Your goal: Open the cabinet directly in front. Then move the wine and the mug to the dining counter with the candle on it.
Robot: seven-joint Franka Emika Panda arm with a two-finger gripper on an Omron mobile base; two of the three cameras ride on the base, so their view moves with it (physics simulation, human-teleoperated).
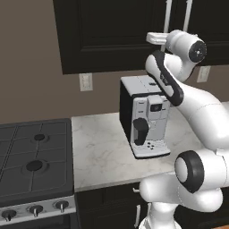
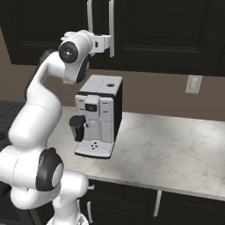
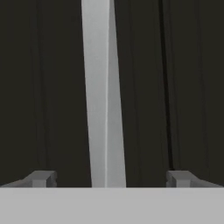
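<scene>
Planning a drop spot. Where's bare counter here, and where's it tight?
Bare marble counter runs right of the coffee machine to the frame edge. A smaller bare patch lies between the stove and the machine. Tight spot: up at the cabinet, where the open gripper straddles a door handle.

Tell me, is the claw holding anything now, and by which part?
Nothing is held. The claw is open, its fingertips standing apart on either side of a pale bar handle of the cabinet, not yet closed on it.
</scene>
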